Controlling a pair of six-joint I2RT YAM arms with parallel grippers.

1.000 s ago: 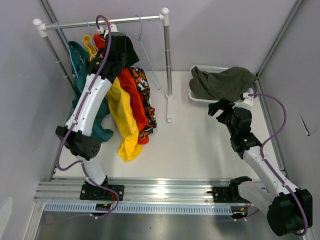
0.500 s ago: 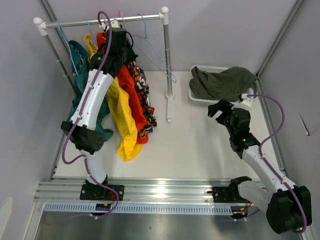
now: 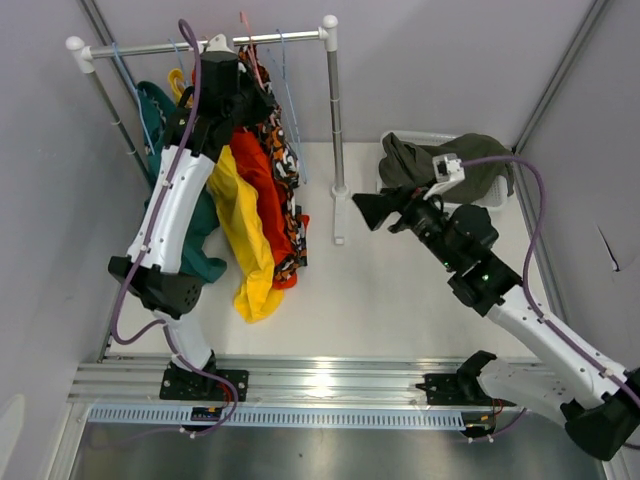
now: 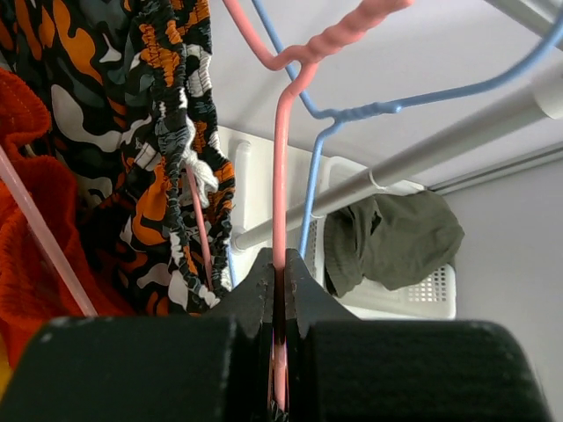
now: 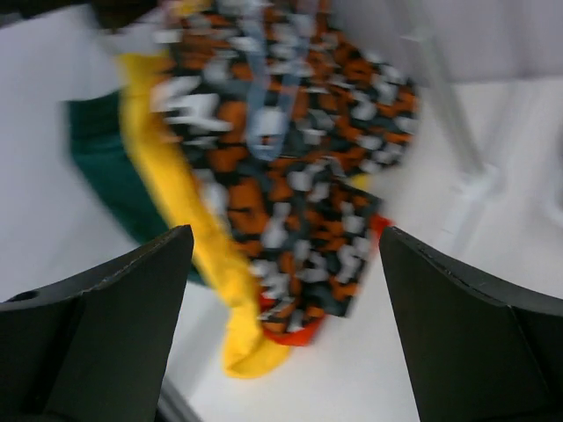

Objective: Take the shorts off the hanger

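Left tool (image 4: 280, 281) is clamping pink hanger (image 4: 280, 176) | right tool (image 5: 280, 290) (spread wide) is facing patterned shorts (image 5: 303, 167) hanging at far-left corner.

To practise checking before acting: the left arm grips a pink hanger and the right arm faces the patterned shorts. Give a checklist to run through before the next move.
1. Left gripper shut on the pink hanger wire: ok.
2. Right gripper open: ok.
3. Right gripper aimed at the patterned shorts: ok.
4. Right gripper touching those shorts: not ok, it is apart from them.
5. Hanger hook clear of the rail: cannot tell.
6. Room in the basket, where olive shorts lie: cannot tell.
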